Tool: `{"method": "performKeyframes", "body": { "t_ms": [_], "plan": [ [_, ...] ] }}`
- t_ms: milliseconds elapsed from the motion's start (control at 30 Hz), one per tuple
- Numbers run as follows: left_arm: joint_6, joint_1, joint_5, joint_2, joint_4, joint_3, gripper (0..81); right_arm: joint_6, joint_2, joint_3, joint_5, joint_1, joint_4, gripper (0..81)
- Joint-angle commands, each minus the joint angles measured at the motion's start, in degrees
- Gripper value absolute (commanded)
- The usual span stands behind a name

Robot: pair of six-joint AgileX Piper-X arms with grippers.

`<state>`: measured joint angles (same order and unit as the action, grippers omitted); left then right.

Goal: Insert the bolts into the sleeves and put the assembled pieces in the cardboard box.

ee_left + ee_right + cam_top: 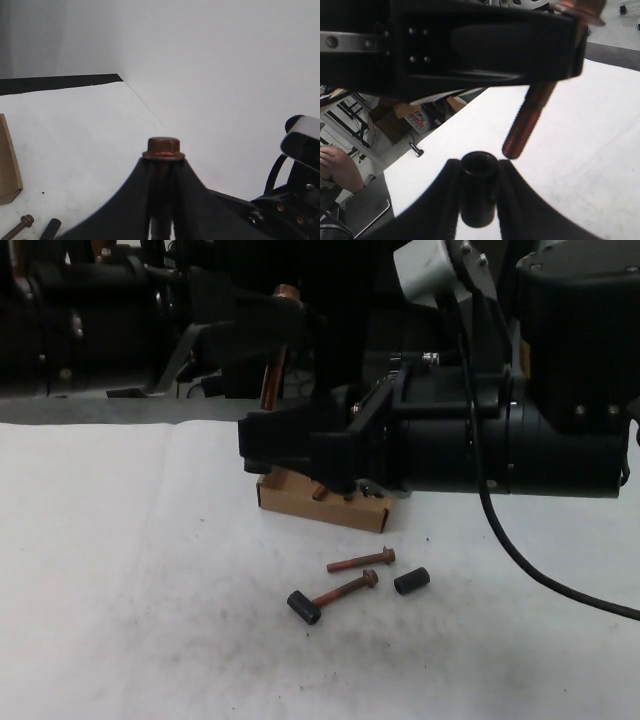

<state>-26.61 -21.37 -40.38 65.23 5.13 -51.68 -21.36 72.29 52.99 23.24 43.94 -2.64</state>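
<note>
Above the cardboard box point(300, 502), the left hand point(162, 165) pinches a bolt point(527, 120) under its head, long axis tilted, tip down. The right hand point(479, 167) clamps a sleeve point(479, 197), bore open toward the bolt; the tip sits just beside the mouth, not yet lined up.

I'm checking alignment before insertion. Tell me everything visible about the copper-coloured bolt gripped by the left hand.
The copper-coloured metal bolt has a flanged hex head and a shank that looks threaded toward its tip. The left hand is shut on the shank just under the head, holding it in the air, roughly upright, head up. Its tip hangs close beside the open mouth of the black cylindrical sleeve in the right hand, not yet inside.
</note>
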Motion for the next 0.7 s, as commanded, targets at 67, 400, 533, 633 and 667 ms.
{"method": "performKeyframes", "body": {
  "t_ms": [67, 400, 533, 633, 667],
  "plan": [
    [0.5, 0.2, -0.5, -0.8, -0.6, 0.0, 0.8, 1.2, -0.2, 0.6, 0.3, 0.0, -1.0, 0.3],
    [-0.1, 0.2, -0.5, -0.8, -0.6, 0.0, 0.8, 1.4, -0.2, 0.6, 0.0, -1.5, -1.0, 0.3],
    [-0.1, 0.2, -0.5, -0.8, -0.6, 0.0, 0.8, 1.3, -0.2, 1.0, 0.0, -1.9, -1.0, 0.3],
    [-0.1, 0.1, -0.2, -0.8, -0.6, 0.0, 0.8, 1.2, -0.2, 1.3, 0.0, -2.0, -0.8, 0.3],
    [-0.2, 0.1, -0.3, -0.8, -0.6, 0.0, 0.8, 1.2, -0.2, 1.3, 0.0, -2.2, -0.8, 0.3]
  ]
}}
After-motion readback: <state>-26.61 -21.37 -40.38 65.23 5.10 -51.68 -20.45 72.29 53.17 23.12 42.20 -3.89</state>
